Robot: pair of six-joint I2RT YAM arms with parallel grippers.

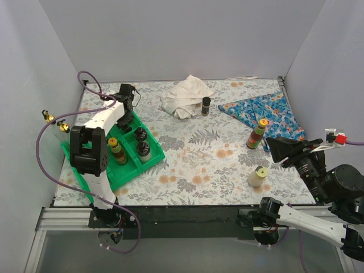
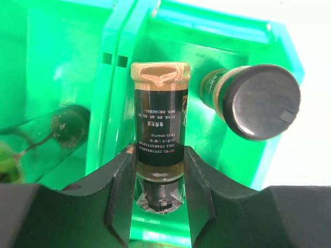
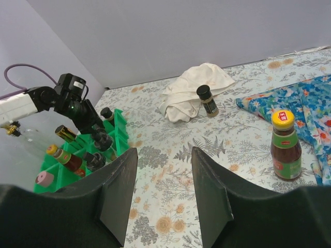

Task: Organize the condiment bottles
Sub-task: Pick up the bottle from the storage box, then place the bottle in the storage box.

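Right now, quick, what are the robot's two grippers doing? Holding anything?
Left gripper: jaws shut on a black-labelled bottle, over the green tray.
Right gripper: jaws open, holding nothing.

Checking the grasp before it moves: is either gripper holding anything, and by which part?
The left gripper holds a dark labelled bottle near its cap end; the right gripper holds nothing.
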